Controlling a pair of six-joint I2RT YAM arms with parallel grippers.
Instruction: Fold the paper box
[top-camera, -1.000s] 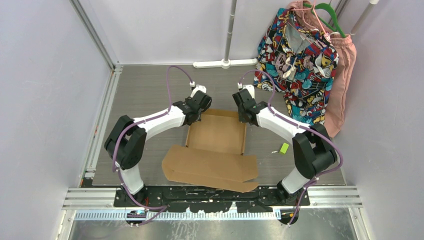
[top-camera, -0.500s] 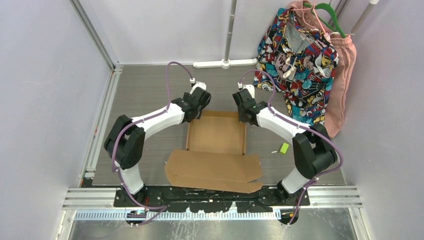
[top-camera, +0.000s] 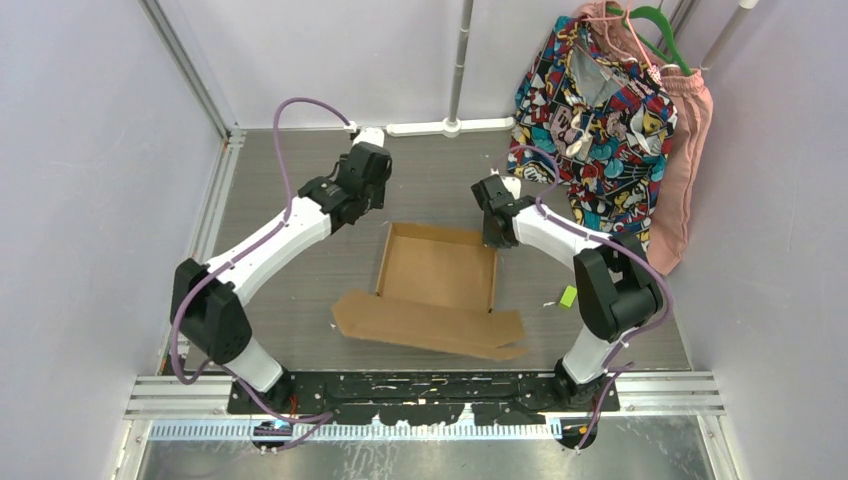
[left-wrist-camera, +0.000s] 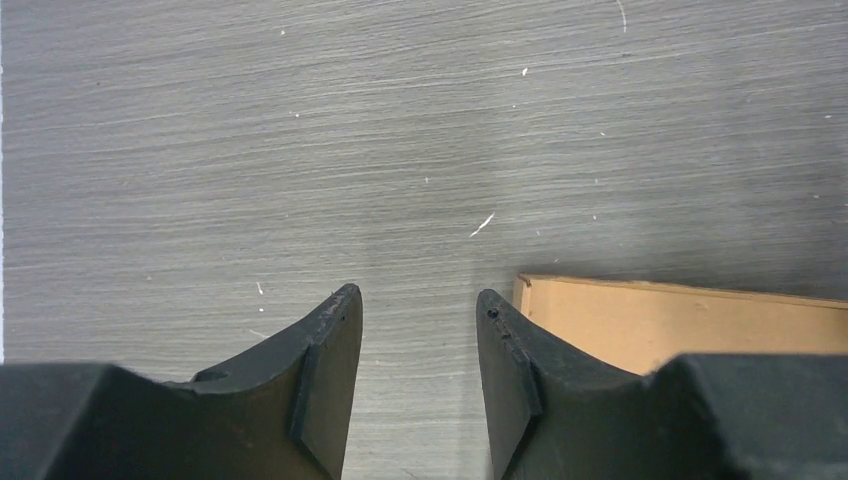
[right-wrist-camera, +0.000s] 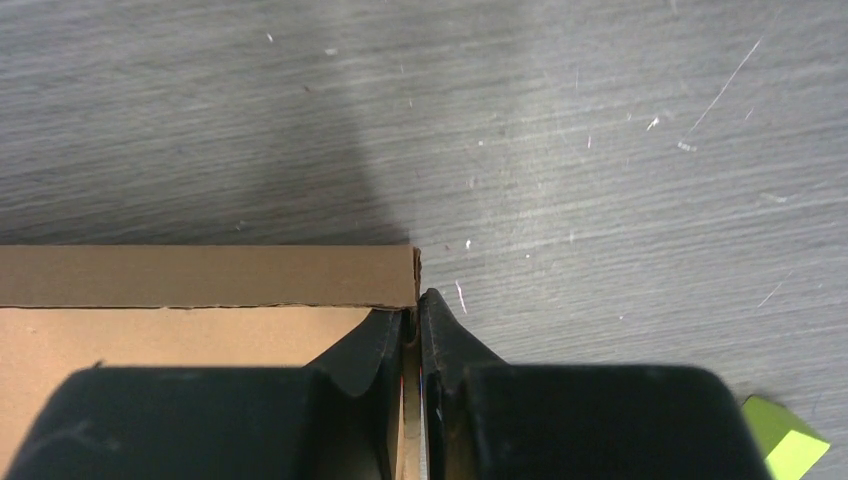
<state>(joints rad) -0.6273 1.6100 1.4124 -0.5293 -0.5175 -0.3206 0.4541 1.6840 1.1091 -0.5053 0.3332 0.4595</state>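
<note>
The paper box (top-camera: 440, 268) is a brown cardboard tray with raised walls in the middle of the table. Its wide lid flap (top-camera: 430, 328) lies flat toward the near edge. My right gripper (top-camera: 490, 238) is at the far right corner of the tray. In the right wrist view this right gripper (right-wrist-camera: 413, 310) is shut on the right side wall, beside the far wall (right-wrist-camera: 200, 277). My left gripper (top-camera: 368, 192) hangs off the far left corner, apart from the cardboard. In its own view the left gripper (left-wrist-camera: 418, 293) is open over bare table, the paper box's corner (left-wrist-camera: 680, 320) to its right.
Patterned and pink clothes (top-camera: 600, 120) hang at the back right. A small green object (top-camera: 568, 296) lies right of the box. A white pole base (top-camera: 450, 127) sits at the back wall. A metal rail (top-camera: 205, 230) runs along the left side.
My left gripper has opened, let go of the box's far left corner and moved away to the far left. The box has shifted slightly. My right gripper keeps its hold.
</note>
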